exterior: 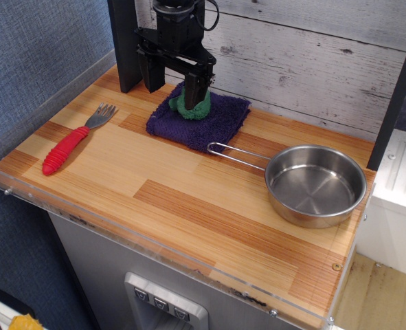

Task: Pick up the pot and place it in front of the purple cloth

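Note:
The pot (315, 185) is a shallow shiny steel pan at the right side of the wooden table, with its thin wire handle (235, 155) pointing left toward the cloth. The purple cloth (213, 120) lies at the back middle of the table. A green broccoli toy (194, 108) sits on the cloth. My black gripper (173, 88) hangs above the cloth's back left part with its jaws apart. One finger stands left of the cloth and the other is over the broccoli. It holds nothing that I can see.
A fork with a red handle (69, 147) lies at the left of the table. A clear plastic rim (154, 237) runs along the front and left edges. A black post (126, 45) stands at the back left. A white plank wall is behind.

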Robot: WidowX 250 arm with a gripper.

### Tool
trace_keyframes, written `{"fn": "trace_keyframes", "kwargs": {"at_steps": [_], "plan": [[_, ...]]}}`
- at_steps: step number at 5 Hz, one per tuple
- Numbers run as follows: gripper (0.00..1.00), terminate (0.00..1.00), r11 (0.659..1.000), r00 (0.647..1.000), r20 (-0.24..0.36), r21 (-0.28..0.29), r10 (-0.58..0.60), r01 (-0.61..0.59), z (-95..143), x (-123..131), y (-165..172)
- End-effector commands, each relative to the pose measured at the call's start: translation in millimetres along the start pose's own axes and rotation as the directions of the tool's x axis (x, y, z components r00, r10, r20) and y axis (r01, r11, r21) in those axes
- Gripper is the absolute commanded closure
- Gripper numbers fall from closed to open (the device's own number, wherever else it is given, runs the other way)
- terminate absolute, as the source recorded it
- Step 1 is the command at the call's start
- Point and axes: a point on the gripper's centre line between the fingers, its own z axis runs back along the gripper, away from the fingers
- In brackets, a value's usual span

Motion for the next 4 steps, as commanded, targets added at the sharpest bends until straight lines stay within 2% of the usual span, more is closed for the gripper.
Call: {"fn": "trace_keyframes", "kwargs": {"at_steps": [1,2,3,4], "plan": [[0.0,0.0,1.0,1.0,0.0,0.0,0.0,0.0,0,0,0],[0.0,0.0,0.998,0.998,0.031,-0.006,-0.063,0.063,-8,14,-25],[0.0,0.0,0.993,0.993,0.026,0.026,-0.119,0.118,-14,30,-61],[0.0,0.0,0.984,0.985,0.044,0.067,-0.169,0.166,0,37,-82]]}}
